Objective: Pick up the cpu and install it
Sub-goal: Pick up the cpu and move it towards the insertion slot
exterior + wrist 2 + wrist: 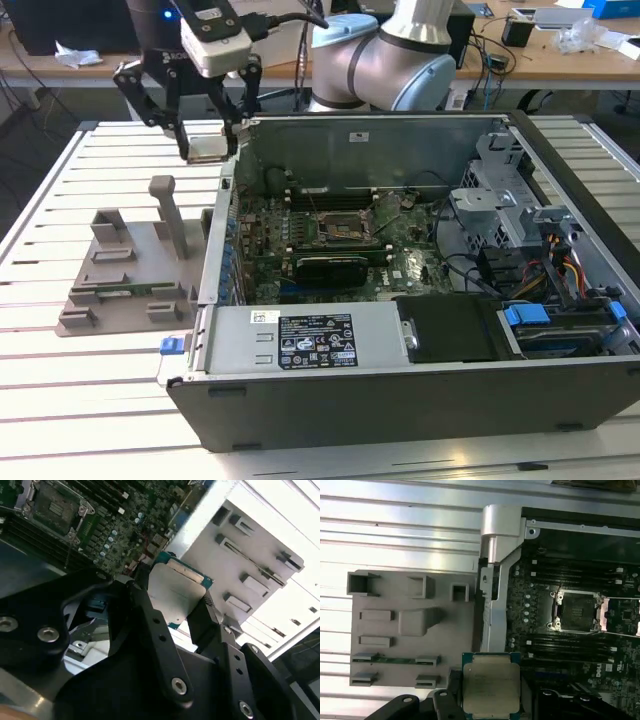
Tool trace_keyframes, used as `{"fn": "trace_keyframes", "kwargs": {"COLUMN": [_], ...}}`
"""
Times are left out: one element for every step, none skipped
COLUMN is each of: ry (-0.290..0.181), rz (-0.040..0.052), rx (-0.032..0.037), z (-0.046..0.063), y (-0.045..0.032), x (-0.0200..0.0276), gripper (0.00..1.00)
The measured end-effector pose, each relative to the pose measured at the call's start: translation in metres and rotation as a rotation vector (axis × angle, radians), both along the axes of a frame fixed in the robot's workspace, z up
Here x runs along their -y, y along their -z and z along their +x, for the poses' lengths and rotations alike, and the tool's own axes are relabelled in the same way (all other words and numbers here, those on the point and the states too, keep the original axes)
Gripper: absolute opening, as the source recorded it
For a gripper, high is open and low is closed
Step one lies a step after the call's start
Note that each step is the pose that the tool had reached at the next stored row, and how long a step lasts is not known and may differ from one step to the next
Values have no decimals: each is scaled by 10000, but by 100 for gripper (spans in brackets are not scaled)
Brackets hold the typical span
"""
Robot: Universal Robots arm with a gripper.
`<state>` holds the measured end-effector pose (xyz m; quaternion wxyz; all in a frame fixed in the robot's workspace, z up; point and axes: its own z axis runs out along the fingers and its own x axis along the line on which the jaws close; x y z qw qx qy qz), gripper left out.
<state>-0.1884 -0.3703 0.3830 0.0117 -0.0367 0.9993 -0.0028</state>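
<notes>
My gripper hangs in the air above the left wall of the open computer case, shut on the cpu, a small flat square chip with a silver-grey top. Both wrist views show the cpu held flat between the black fingers. The open cpu socket lies on the green motherboard inside the case, toward the exterior view's right of and below the gripper. In the first wrist view the socket is empty, its metal frame folded open.
A grey parts holder with an upright post stands on the white slatted table, left of the case. A green memory stick lies in the holder. Black memory slots, a drive cage and cables sit inside the case.
</notes>
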Motion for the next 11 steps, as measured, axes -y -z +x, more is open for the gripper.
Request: {"fn": "trace_keyframes", "kwargs": {"ry": [1, 1, 1, -1, 2, -1, 1, 1, 1, -1, 0], "rz": [1, 1, 0, 1, 1, -2, -3, -4, -9, -17, -29], "rx": [0, -1, -1, -3, -6, -15, -18, -19, -19, -18, -19], "z": [137, 270, 324, 394, 467, 534, 559, 578, 610, 657, 703], "y": [1, 1, 1, 5, 13, 28, 39, 46, 58, 70, 75], "x": [0, 0, 0, -1, -4, -7, -8, -8, -9, -11, -14], "gripper": [55, 55, 55, 55, 55, 55, 55, 55, 55, 55, 55]}}
